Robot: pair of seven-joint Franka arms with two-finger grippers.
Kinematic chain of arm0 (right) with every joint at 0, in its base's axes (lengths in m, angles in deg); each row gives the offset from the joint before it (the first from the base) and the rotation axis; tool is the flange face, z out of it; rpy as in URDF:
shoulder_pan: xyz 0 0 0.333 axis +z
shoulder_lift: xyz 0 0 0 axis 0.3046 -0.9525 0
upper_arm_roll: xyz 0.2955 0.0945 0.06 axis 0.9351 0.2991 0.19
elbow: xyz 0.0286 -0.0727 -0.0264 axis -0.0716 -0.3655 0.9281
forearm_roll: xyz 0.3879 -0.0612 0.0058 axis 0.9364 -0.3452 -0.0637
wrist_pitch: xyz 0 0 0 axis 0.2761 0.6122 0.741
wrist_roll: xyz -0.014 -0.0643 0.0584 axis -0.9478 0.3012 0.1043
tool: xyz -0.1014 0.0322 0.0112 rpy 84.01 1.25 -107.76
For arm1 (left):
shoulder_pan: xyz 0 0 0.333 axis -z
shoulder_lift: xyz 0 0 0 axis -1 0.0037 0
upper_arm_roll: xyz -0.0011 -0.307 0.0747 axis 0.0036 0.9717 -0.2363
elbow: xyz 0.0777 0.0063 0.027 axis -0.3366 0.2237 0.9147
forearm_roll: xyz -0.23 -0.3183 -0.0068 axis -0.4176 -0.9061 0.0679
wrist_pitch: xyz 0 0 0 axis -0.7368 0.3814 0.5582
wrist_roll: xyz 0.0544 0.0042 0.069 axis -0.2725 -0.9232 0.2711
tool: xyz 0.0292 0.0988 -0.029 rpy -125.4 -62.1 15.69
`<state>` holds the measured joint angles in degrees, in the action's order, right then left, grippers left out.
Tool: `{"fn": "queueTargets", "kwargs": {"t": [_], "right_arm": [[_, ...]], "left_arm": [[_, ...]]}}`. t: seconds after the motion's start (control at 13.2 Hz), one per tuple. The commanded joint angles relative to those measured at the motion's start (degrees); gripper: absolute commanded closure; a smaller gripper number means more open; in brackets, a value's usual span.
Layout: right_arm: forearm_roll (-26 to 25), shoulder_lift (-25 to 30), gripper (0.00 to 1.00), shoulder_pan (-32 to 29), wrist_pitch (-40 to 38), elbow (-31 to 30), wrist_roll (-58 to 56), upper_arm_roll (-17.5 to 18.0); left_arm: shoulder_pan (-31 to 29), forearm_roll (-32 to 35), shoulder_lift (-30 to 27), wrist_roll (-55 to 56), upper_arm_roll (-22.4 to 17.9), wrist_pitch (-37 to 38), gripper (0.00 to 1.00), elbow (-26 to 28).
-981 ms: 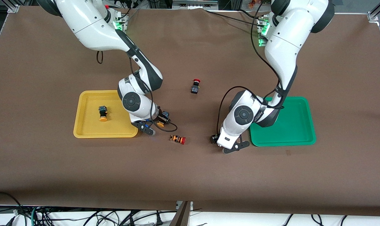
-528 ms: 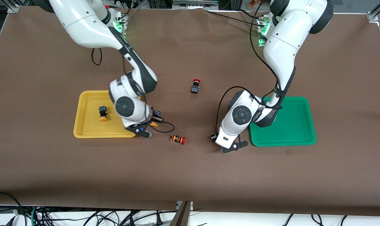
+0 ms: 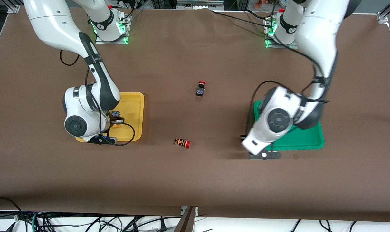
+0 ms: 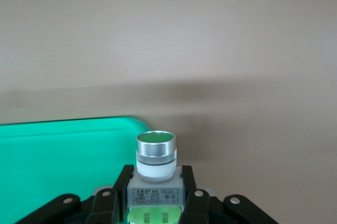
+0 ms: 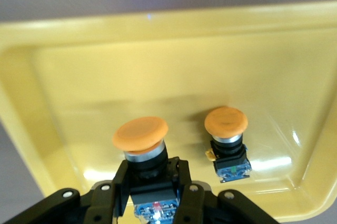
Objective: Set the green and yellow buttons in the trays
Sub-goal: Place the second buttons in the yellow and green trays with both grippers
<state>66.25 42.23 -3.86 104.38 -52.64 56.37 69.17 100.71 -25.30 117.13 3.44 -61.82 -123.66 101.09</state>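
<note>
My right gripper (image 5: 151, 170) is shut on a black-bodied yellow button (image 5: 140, 132) and holds it over the yellow tray (image 5: 158, 60). A second yellow button (image 5: 227, 129) lies in that tray beside it. In the front view the held button (image 3: 117, 121) shows by the right wrist over the yellow tray (image 3: 135, 106). My left gripper (image 4: 156, 175) is shut on a whitish-silver green button (image 4: 156, 149) and holds it over the corner of the green tray (image 4: 58, 150). In the front view the left wrist hides that gripper over the green tray (image 3: 306, 141). No other green button shows.
A black switch with a red cap (image 3: 200, 88) stands mid-table. An orange-striped switch with a red cap (image 3: 182, 142) lies nearer the front camera, between the two trays. Brown cloth covers the table.
My right gripper carried the yellow button from beside the yellow tray to over it. My left gripper rose with the green button and moved to the green tray's corner.
</note>
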Motion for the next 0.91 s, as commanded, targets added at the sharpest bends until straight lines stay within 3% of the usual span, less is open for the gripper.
{"fn": "queueTargets", "kwargs": {"t": [0.0,0.08,0.15,0.38,0.45,0.53,0.83], "right_arm": [[0.01,2.02,1.0,0.81,3.03,-5.28,-0.62,0.12],[0.1,2.02,0.59,0.81,3.04,-5.21,0.25,0.29],[0.36,2.11,0.01,0.81,2.87,-4.77,0.26,0.38],[0.28,6.57,0.0,0.46,1.47,-1.44,-1.23,0.3],[-0.24,9.11,0.0,-0.67,-0.28,-0.73,-1.67,0.29],[-0.34,11.49,0.0,-1.12,-1.86,0.32,-3.59,0.21],[-1.39,21.59,0.0,-1.3,-11.18,5.16,-10.99,-2.34]], "left_arm": [[-6.77,1.11,-1.43,-16.73,0.77,4.69,1.0,3.67],[-9.14,1.11,-1.08,-20.08,0.76,4.61,1.0,4.72],[-10.38,1.11,-0.46,-22.47,0.76,4.0,1.0,6.21],[-13.28,0.5,0.33,-23.63,0.85,-6.95,0.96,16.21],[-14.08,0.41,0.16,-23.37,0.85,-8.47,0.79,17.38],[-14.26,0.15,-0.02,-23.02,0.85,-8.58,0.01,16.78],[-14.0,0.23,-7.38,-23.02,1.38,-6.91,0.0,14.84]]}}
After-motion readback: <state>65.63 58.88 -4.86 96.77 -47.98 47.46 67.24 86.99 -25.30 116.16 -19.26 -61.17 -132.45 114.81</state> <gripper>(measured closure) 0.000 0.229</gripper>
